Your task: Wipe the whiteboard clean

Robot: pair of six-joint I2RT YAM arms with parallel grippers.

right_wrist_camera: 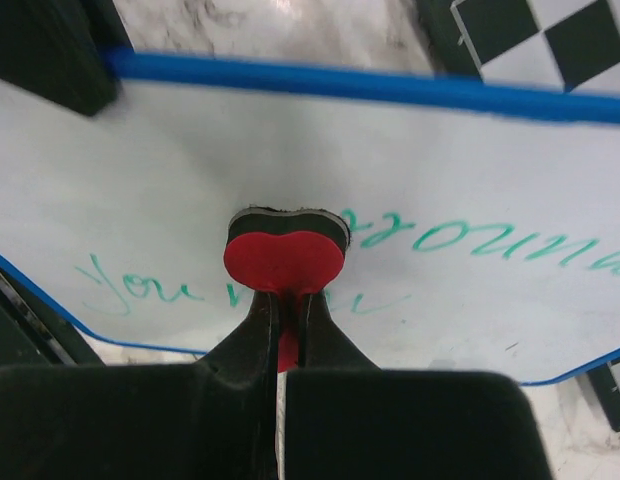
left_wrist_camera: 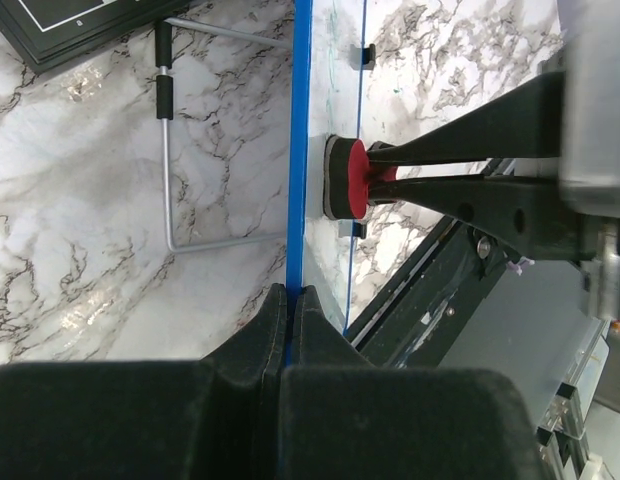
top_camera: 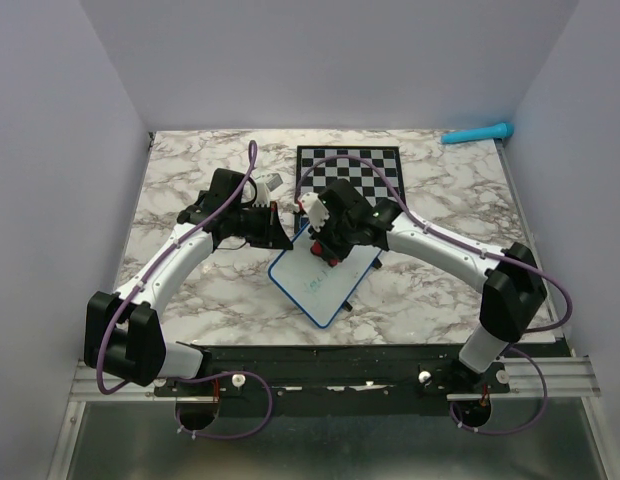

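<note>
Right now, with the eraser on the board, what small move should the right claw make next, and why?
Probably slide the eraser sideways over the longer teal writing, with its pad on the board. The right claw is shut on the eraser, writing shows on both sides of it, and the left claw clamps the rim, steadying the board.

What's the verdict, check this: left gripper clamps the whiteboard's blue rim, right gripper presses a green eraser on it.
Wrong colour: the eraser is red, black-padded, not green; the right wrist view shows it. Left gripper does clamp the whiteboard by its blue rim, and right gripper presses the eraser on it.
</note>
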